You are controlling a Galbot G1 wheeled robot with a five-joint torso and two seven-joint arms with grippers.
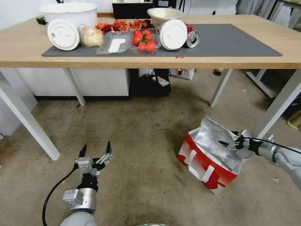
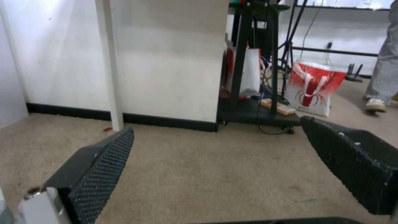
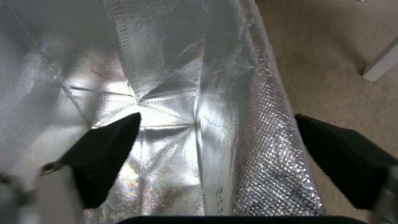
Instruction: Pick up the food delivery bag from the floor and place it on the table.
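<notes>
Silver foil lining marks the food delivery bag [image 1: 207,157], which is seen standing on the floor [image 1: 138,131] at the lower right of the head view, beside a white leg of the table [image 1: 18,50] and not yet lifted. The right gripper [image 1: 230,144] is held at the bag's open mouth with its jaws spread, one finger [image 3: 104,146] inside against the lining and the other outside the wall, apparently so that the edge can be pinched. The left gripper [image 1: 95,150] is held open and empty above bare floor at the lower left, seemingly idle.
</notes>
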